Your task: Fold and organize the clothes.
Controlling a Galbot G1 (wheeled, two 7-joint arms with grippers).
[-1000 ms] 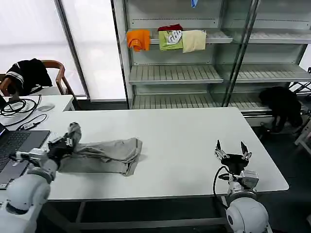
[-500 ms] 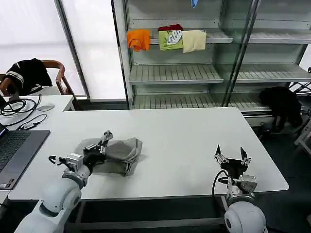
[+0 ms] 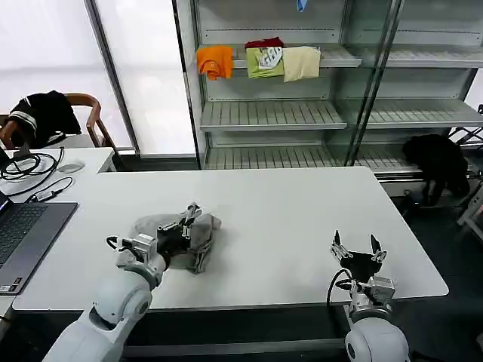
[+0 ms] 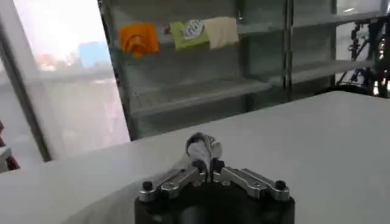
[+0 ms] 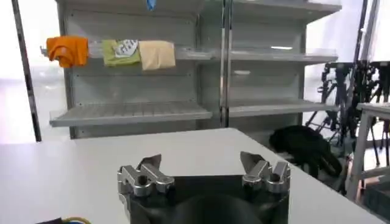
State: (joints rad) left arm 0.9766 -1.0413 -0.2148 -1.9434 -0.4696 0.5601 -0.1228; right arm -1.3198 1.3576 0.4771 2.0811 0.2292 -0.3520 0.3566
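One of the clothes, a light grey T-shirt [image 3: 202, 232], lies bunched on the left half of the white table [image 3: 287, 219]. My left gripper [image 3: 189, 216] is shut on a fold of its cloth, held a little above the heap; in the left wrist view the pinched grey fabric [image 4: 203, 146] sticks up between the closed fingertips of the left gripper [image 4: 206, 165]. My right gripper [image 3: 355, 243] stands open near the table's front right edge, far from the shirt, with nothing between its fingers [image 5: 149, 167].
A laptop [image 3: 23, 234] and cables lie at the table's left end. Behind stands a shelf unit [image 3: 302, 113] with orange, green and cream garments [image 3: 260, 60]. A black garment hangs on a chair [image 3: 45, 113]; another lies at the far right [image 3: 438, 162].
My left gripper has carried the shirt's left end rightward across the table, folding the spread cloth over itself into a shorter heap. The right arm has barely moved.
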